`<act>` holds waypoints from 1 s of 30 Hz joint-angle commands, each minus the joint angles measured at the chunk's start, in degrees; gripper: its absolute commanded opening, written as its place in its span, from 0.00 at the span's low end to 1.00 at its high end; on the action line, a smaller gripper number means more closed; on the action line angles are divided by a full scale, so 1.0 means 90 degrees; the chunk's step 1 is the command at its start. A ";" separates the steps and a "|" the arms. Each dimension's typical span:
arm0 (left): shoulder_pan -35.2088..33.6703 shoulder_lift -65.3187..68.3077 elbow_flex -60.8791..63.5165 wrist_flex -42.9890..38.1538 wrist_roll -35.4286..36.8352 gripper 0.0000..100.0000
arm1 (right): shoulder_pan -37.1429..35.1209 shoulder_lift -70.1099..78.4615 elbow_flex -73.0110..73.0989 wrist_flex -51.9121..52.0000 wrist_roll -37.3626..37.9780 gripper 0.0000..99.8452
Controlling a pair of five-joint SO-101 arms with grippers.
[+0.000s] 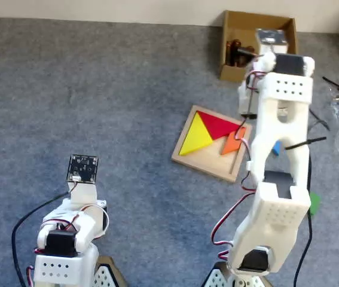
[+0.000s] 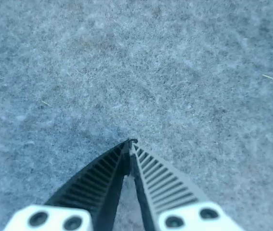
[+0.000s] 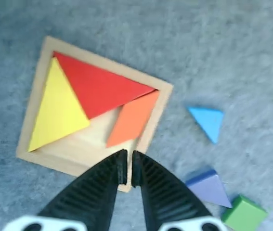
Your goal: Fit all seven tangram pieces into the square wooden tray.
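Carpet [image 2: 136,57] surrounds the closed left end effector [image 2: 130,144]; the closed right end effector [image 3: 128,166] overhangs the tray [image 3: 34,96] edge.

Three pieces [image 3: 97,89] lie inside the tray [image 3: 85,144], three loose pieces [image 3: 207,121] on the carpet [image 3: 232,43] beside it.

Grey-blue felt covers the table [image 1: 97,89]. Directly on it lie a wooden tray [image 1: 208,162] right of centre and a cardboard box [image 1: 225,54] at the upper right. A blue triangle [image 3: 207,121], a purple triangle [image 3: 208,187] and a green block [image 3: 244,214] lie near the tray.
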 commanded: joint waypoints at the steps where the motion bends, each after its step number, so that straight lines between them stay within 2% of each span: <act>1: 0.0103 -0.0044 0.0122 -0.0010 0.0049 0.01 | 0.0464 -0.0415 -0.0337 0.0024 0.0078 0.03; 4: 0.0103 -0.0044 0.0122 -0.0010 0.0049 0.01 | 0.0835 -0.0415 -0.0337 0.0024 0.0274 0.03; 7: 0.0103 -0.0044 0.0122 -0.0010 0.0049 0.01 | 0.1138 -0.0415 -0.0327 0.0015 0.1211 0.03; 15: 0.0103 -0.0044 0.0122 -0.0010 0.0049 0.01 | 0.1783 -0.0396 0.0054 0.0015 0.2442 0.03; 25: 0.0103 -0.0044 0.0122 -0.0010 0.0049 0.01 | 0.2574 -0.0405 0.0611 -0.0044 0.3604 0.03; 30: 0.0103 -0.0044 0.0122 -0.0010 0.0049 0.01 | 0.2955 -0.0444 0.0611 -0.0083 0.3712 0.03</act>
